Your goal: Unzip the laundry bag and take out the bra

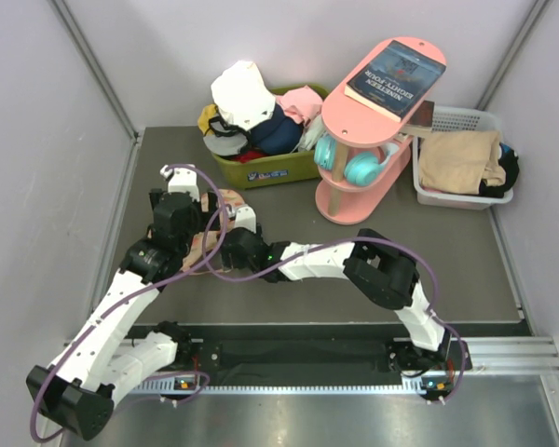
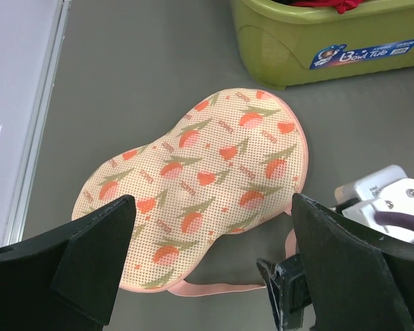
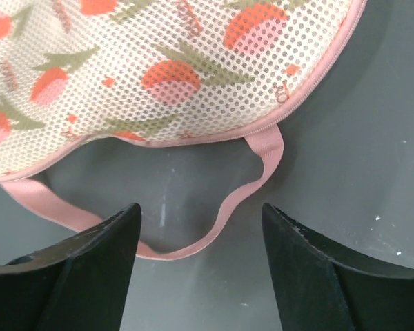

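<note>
Hovering right above the laundry bag (image 2: 200, 193), the left gripper (image 2: 212, 201) is spreading its two black fingers (image 2: 90, 255) wide, one to each side of the pouch, and it is gripping nothing. The bag is lying flat on the grey table (image 2: 145, 83), printed mesh side up, a little way in front of the green tub (image 2: 317, 48) and not touching it. From the top camera both arms are crowding over it, so only slivers of peach fabric are showing there.

The right gripper (image 3: 200, 210) is coming in low at the bag's near edge, its fingers parted too and empty. Between them the thin pink loop (image 3: 255, 179) is curling out onto the table, one end sewn into the pink zip trim (image 3: 193, 141). That trim is looking closed along the stretch in view; the slider I cannot make out.

Further back, a pink shelf (image 1: 373, 121) is carrying a book (image 1: 396, 79) on top and teal headphones (image 1: 354, 163) below, and a white basket (image 1: 461, 197) is holding a tan cloth (image 1: 456, 158)
</note>
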Robot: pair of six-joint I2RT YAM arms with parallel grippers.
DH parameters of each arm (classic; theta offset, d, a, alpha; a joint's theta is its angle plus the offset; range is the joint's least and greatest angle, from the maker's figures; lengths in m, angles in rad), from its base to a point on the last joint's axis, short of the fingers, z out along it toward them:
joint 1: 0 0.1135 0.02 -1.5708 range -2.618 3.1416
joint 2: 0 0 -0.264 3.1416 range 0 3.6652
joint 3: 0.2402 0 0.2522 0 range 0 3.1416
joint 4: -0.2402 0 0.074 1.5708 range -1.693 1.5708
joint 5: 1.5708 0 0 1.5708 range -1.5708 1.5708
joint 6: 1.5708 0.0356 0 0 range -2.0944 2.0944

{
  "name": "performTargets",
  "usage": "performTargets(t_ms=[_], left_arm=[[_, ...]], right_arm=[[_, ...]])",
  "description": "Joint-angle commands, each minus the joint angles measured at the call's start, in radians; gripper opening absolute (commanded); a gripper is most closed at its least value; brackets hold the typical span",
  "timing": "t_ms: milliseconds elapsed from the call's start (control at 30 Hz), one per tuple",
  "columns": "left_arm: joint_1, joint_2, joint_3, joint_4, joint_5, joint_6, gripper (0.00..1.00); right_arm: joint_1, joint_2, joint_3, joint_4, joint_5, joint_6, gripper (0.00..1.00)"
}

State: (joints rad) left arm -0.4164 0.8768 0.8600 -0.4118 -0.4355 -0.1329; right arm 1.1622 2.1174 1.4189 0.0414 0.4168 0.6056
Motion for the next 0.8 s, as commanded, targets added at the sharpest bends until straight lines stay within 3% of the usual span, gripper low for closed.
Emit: performTargets(t_ms=[0,167,367,467,600,767], left_arm=[[-0.001,-0.021,-0.001,0.038,0.026,-0.011,0.99],[-0.001,-0.027,-0.003,0.036,0.026,-0.011,0.99],[-0.001,-0.032,-0.004,0.036,0.026,-0.013,0.99],[-0.001,-0.035,-0.004,0.037,0.024,-0.011,0.99],[-0.002,-0.035,-0.006,0.038,0.021,-0.011,0.99],[-0.001,-0.029,-0.009,0.039,0.012,-0.008,0.99]], right_arm=[[0.005,0.038,0.063,-0.086,0.034,0.023,0.66],[0.004,0.055,0.074,-0.113,0.036,0.028,0.59],[-0.001,0.088,0.11,-0.141,-0.01,0.031,0.41],[-0.016,0.09,0.112,-0.146,-0.042,0.04,0.27],[-0.032,0.056,0.072,-0.127,-0.062,0.056,0.01],[-0.059,-0.043,0.005,-0.13,-0.062,0.043,0.0]])
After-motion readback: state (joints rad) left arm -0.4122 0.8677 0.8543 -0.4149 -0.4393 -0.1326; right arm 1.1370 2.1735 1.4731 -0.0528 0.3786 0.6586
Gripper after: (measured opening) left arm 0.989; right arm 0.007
